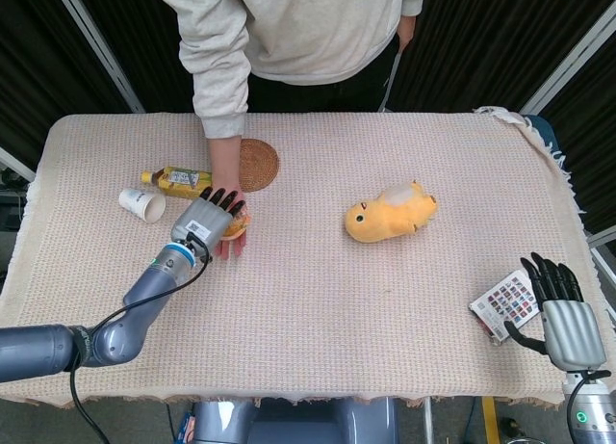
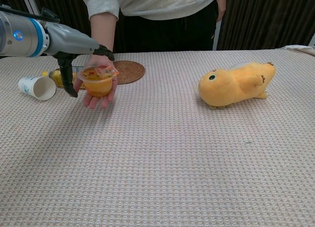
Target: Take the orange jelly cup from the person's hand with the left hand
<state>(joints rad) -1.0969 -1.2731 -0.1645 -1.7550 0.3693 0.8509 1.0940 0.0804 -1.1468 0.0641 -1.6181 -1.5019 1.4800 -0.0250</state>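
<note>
The orange jelly cup (image 2: 98, 81) sits on the person's upturned palm (image 2: 97, 101), held just above the table at the left. My left hand (image 2: 78, 45) has reached it from the left: the fingers (image 2: 104, 51) lie spread over the cup's lid and the thumb hangs down by its left side, not closed on it. In the head view my left hand (image 1: 207, 219) covers most of the cup (image 1: 237, 228). At the table's front right corner my right hand (image 1: 563, 314) hovers with its fingers apart, holding nothing.
A paper cup (image 2: 37, 87) lies on its side at far left, with a tea bottle (image 2: 61, 75) behind it. A woven coaster (image 2: 129, 71) sits beside the person's wrist. A yellow plush toy (image 2: 236, 84) lies right of centre. A patterned card (image 1: 505, 302) lies beside my right hand.
</note>
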